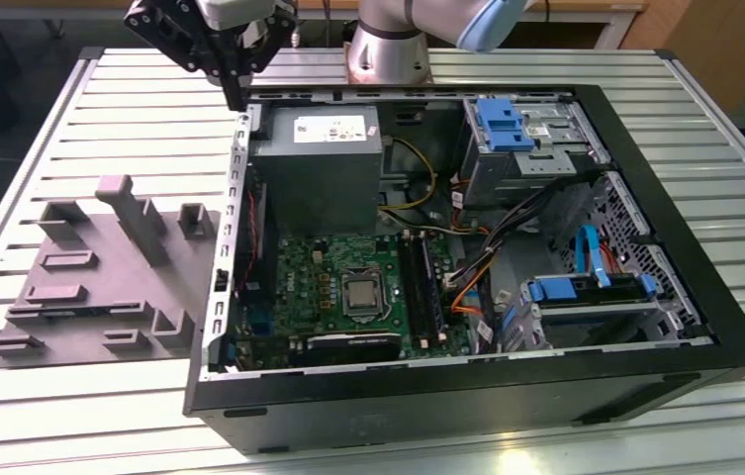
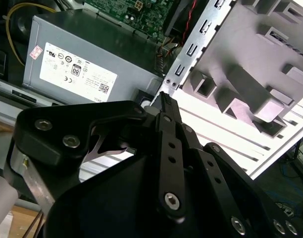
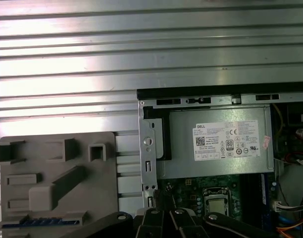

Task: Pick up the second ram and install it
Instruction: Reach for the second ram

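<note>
The gripper point(image 1: 233, 97) hangs at the upper left of the exterior view, its top cut off by the frame edge; its fingers point(image 2: 166, 144) look pressed together with nothing between them. The ram point(image 3: 42, 222) lies in a long slot of the tray point(image 1: 122, 297) at the frame's left, well apart from the gripper; in the first wrist view it is a thin, dark-bluish strip, edge up, half sunk in the slot, its chips hard to make out.

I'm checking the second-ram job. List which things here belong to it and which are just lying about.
Job: black gripper; what looks like the slim dark memory stick in the pale grey moulded tray; green motherboard.
Lying about: grey metal power supply box; square silver processor chip; blue plastic drive brackets.
</note>
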### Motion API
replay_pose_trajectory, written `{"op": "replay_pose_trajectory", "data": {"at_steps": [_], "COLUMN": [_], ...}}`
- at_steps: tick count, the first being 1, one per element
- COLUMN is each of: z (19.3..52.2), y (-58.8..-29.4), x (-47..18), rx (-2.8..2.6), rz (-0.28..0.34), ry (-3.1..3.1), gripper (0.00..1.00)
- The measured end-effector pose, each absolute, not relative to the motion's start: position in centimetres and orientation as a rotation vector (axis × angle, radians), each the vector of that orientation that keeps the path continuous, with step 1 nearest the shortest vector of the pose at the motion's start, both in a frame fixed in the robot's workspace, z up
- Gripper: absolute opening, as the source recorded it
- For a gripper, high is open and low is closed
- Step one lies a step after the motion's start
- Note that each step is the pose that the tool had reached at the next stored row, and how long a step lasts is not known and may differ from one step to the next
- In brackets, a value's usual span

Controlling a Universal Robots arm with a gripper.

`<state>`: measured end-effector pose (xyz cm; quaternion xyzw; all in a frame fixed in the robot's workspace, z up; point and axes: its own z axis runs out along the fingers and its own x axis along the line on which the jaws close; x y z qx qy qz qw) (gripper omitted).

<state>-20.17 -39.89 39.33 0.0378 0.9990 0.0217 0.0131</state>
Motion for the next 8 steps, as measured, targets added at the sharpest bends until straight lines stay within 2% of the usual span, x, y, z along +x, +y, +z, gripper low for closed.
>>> {"op": "replay_pose_trajectory", "data": {"at_steps": [8], "z": [39.33], "y": [-39.89], "x": [-20.40], "rx": [0.118], "rz": [0.068], "ry": [3.112], "gripper": [0.11]}}
